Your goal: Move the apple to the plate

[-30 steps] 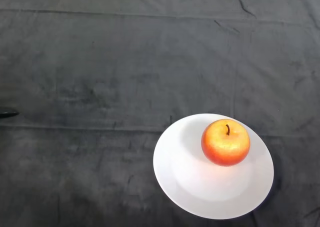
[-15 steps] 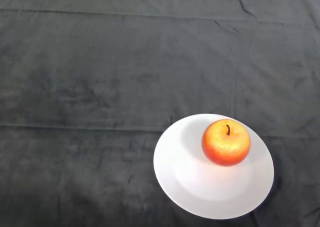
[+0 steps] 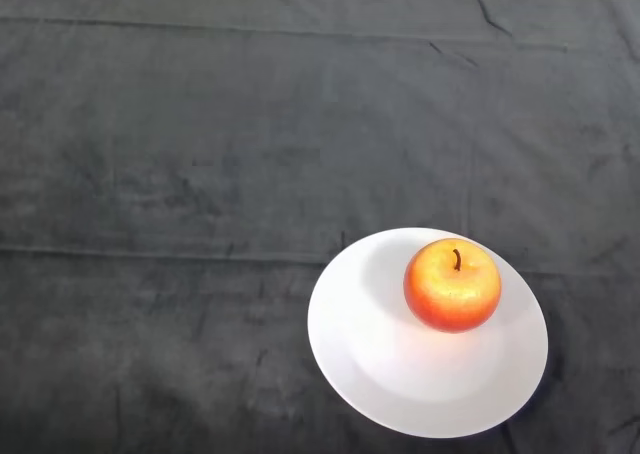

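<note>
A red and yellow apple (image 3: 452, 285) with a short dark stem sits upright on a white plate (image 3: 380, 359), on the plate's far right part. The plate lies on the dark cloth at the lower right of the head view.
The dark cloth (image 3: 200, 174) covers the whole table and shows a few creases. The table's far edge runs along the top of the view.
A dark tip seen at the left edge one second ago has left the view. The apple and the plate have not moved.
</note>
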You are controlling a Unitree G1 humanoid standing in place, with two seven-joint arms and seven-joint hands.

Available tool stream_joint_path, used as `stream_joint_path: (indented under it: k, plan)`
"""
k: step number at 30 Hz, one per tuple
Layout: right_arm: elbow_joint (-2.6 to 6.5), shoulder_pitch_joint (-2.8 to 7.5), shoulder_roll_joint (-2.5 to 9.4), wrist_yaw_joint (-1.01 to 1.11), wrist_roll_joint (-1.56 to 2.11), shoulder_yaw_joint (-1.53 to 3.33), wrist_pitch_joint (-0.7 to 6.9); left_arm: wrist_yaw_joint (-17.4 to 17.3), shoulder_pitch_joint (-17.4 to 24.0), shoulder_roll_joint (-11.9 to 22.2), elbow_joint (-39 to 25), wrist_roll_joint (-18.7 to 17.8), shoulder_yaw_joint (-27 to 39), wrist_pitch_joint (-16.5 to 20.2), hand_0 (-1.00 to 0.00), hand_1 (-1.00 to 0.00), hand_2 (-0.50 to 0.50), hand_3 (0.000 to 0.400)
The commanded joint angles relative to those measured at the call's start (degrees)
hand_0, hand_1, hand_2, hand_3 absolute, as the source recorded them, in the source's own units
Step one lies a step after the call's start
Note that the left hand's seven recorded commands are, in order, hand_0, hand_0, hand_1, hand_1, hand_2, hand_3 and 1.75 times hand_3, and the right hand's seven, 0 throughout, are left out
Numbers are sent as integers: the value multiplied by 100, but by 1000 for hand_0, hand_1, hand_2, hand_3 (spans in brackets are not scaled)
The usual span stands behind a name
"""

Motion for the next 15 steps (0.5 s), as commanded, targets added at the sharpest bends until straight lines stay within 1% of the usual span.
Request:
stream_joint_path:
  k: [1, 15]
  plan:
    - [143, 144, -30, 14, 27, -54, -46, 111, 129, 311, 92, 87, 197, 73, 0, 0, 0, 0]
    - [152, 140, -30, 12, 28, -52, -52, 143, 128, 337, 52, 140, 242, 74, 0, 0, 0, 0]
